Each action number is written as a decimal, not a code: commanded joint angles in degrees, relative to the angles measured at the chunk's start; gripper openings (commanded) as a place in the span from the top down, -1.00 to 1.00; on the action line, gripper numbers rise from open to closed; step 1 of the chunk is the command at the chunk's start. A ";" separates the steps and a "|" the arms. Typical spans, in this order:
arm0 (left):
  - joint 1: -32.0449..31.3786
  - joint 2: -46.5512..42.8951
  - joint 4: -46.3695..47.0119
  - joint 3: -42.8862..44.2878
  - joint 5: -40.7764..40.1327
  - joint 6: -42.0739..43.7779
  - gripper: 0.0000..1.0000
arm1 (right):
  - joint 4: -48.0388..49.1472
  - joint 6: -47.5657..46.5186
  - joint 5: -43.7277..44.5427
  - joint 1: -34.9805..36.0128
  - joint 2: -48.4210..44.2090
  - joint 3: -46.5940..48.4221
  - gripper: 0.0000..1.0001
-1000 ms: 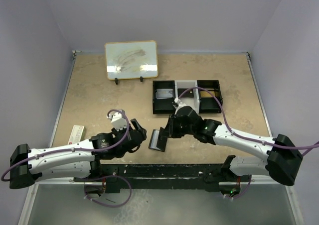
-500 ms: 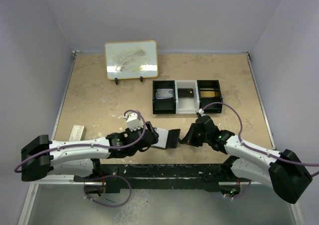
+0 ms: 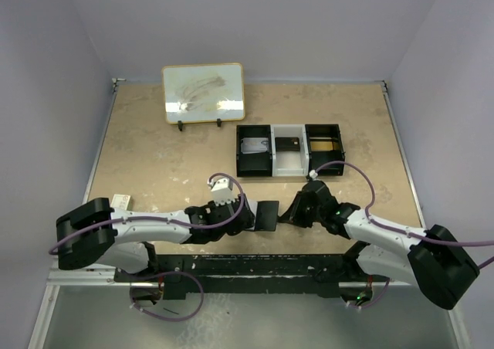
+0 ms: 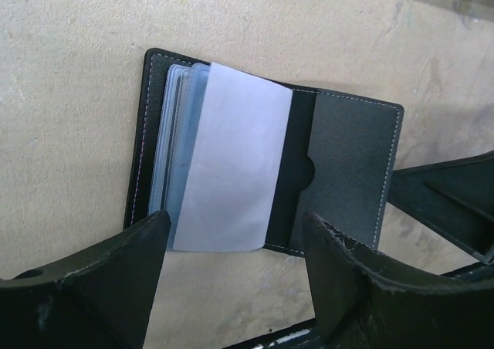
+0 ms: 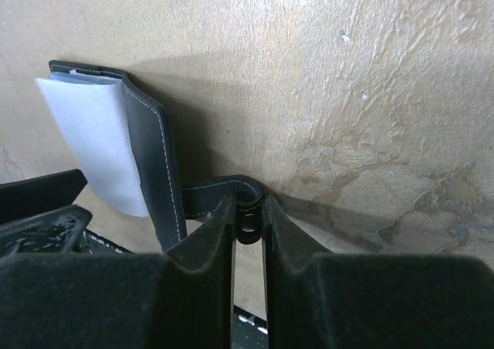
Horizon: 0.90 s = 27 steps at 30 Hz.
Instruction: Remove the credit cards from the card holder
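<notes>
Card holder [image 4: 262, 179] lies open on the table [image 3: 154, 156] near the front edge, pale sleeves fanned. Right gripper [image 5: 247, 210] is pinched on its tab [image 5: 220, 188]. Left gripper [image 4: 235, 229] hovers spread above the sleeves. No card looks drawn out yet, so the pulling seems ahead.

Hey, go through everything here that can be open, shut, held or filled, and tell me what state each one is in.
card holder: open, lying on the table, clear sleeves fanned up.
left gripper: open, at the holder, gripping nothing.
right gripper: shut on the closure tab.
tray: something flat in each of three compartments.
whiteboard: propped upright, smudged.
</notes>
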 commanded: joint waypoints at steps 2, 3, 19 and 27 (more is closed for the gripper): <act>0.58 2.65 2.26 2.60 0.50 2.11 -0.29 | -1.80 -1.56 3.48 -0.27 0.95 -0.05 0.82; 0.59 2.92 2.85 2.38 0.77 1.79 -0.29 | -1.85 -1.55 3.44 -0.23 0.71 -0.05 0.82; 0.59 5.36 12.22 6.20 6.80 7.42 -0.17 | -2.46 -2.69 1.73 -0.29 -2.37 -0.43 0.70; 0.59 9.68 20.22 6.95 13.29 8.78 -0.14 | -3.83 -2.88 1.95 -0.28 -3.47 0.94 0.56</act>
